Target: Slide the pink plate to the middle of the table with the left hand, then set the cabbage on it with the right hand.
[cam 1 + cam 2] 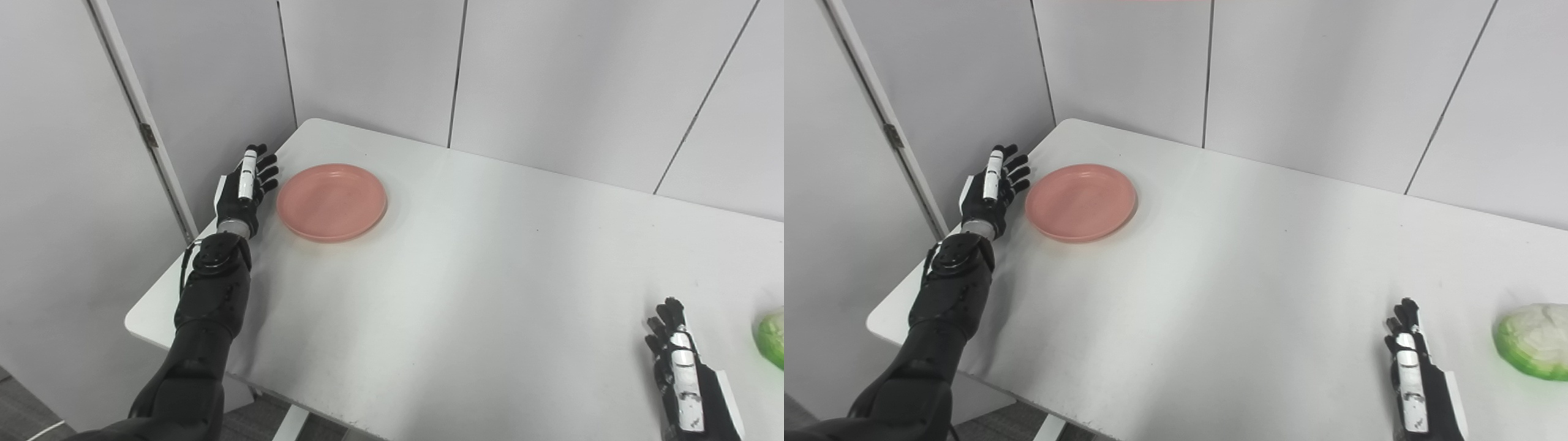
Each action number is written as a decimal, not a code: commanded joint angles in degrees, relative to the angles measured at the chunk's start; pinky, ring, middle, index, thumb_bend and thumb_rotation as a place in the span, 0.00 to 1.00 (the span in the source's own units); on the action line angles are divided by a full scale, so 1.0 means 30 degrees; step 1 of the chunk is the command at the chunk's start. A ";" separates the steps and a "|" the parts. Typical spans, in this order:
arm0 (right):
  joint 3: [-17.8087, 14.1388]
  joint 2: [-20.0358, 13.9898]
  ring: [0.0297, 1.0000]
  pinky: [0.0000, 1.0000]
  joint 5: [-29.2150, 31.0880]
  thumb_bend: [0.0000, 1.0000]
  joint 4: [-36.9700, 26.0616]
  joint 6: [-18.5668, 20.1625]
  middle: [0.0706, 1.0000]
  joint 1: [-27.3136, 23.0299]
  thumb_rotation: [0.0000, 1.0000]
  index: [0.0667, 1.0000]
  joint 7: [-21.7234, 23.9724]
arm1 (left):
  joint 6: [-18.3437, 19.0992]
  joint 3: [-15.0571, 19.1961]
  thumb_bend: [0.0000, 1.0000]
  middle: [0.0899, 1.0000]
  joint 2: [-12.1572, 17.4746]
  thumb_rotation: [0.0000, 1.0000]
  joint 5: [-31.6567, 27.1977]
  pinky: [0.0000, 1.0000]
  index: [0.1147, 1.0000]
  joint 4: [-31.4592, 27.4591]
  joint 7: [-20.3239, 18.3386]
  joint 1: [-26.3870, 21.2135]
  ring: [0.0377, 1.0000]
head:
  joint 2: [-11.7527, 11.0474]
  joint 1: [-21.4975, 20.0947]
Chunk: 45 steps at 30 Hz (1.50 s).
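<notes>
Left eye view: the left hand [245,187] stands edge-up, fingers spread and empty, left of centre, just beside the pink plate [331,201] on the counter [490,275].

Right eye view: at lower right, the right hand [1412,361] lies with fingers extended, holding nothing, near the cabbage [1532,340] at the right edge.

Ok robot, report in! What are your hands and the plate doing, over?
Left robot hand open beside pink plate, not touching. Right robot hand open, empty, near cabbage. Plate at table's left end. Path to middle clear.
</notes>
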 commanded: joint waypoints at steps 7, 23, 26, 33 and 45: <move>-0.0184 -0.0049 1.00 1.00 0.0120 0.23 -0.0043 0.0024 1.00 -0.0242 1.00 1.00 0.0192 | -0.0656 -0.0941 0.39 0.81 -0.0659 1.00 0.0471 0.85 0.81 0.0614 0.0229 0.0084 0.84 | 0.0101 -0.0081; -0.0124 0.0101 1.00 1.00 0.0072 0.26 -0.0458 0.0383 1.00 -0.0158 1.00 1.00 0.0148 | -0.0450 -0.1602 0.39 0.83 -0.2415 1.00 -0.0313 0.85 0.82 -0.0264 -0.0488 0.0602 0.84 | 0.0423 -0.0525; -0.0120 0.0138 1.00 1.00 0.0071 0.26 -0.0510 0.0391 1.00 -0.0130 1.00 1.00 0.0128 | -0.0248 -0.1696 0.39 0.83 -0.2745 1.00 -0.0662 0.85 0.82 -0.0560 -0.0775 0.0728 0.85 | 0.0487 -0.0627; -0.0102 0.0231 1.00 1.00 -0.0110 0.28 -0.0573 0.0441 1.00 -0.0092 1.00 1.00 0.0036 | 0.0772 -0.2165 0.39 0.84 -0.3389 1.00 -0.1098 0.84 0.82 -0.1430 -0.1367 0.0898 0.84 | 0.0616 -0.0845; 0.0108 0.0341 1.00 1.00 -0.0482 0.31 -0.0403 0.0243 1.00 -0.0090 1.00 1.00 -0.0091 | 0.2554 -0.2787 0.36 0.85 -0.4553 1.00 -0.2042 0.83 0.84 -0.3030 -0.2221 0.1083 0.85 | 0.0971 -0.2151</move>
